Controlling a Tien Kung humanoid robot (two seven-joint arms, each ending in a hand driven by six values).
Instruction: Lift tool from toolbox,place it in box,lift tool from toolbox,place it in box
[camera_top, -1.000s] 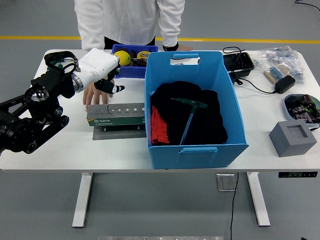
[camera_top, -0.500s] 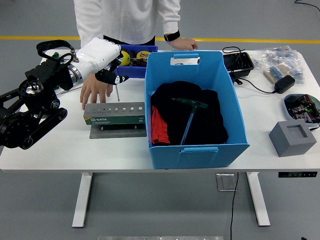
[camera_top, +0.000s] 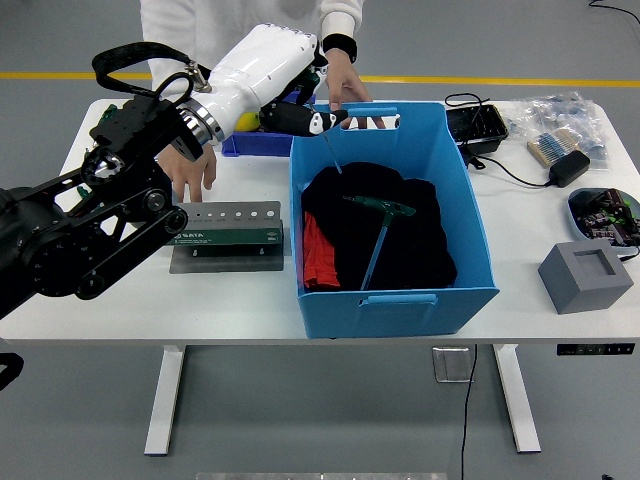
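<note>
My left hand (camera_top: 318, 121), white with black fingertips, hangs over the far left corner of the blue box (camera_top: 470, 215) and is shut on a thin T-handle tool (camera_top: 332, 155) whose shaft points down into the box. Inside the box lie black and red cloth and a teal T-handle tool (camera_top: 379, 236). The green toolbox rack (camera_top: 226, 228) stands on its grey plate left of the box, its holes showing. A person's hand (camera_top: 191, 170) rests flat on the table just behind the rack. The person's other hand (camera_top: 345, 88) touches the box's far rim.
A small blue bin (camera_top: 238, 146) with yellow items sits behind my hand. Right of the box are a black tray (camera_top: 476, 126), a power adapter (camera_top: 567, 167) with its cable, bagged parts (camera_top: 558, 118), a round device (camera_top: 604, 212) and a grey block (camera_top: 586, 277).
My left hand has lifted the thin tool away from the rack and swung it right and up, over the blue box. The person's far hand moved onto the box's rim.
</note>
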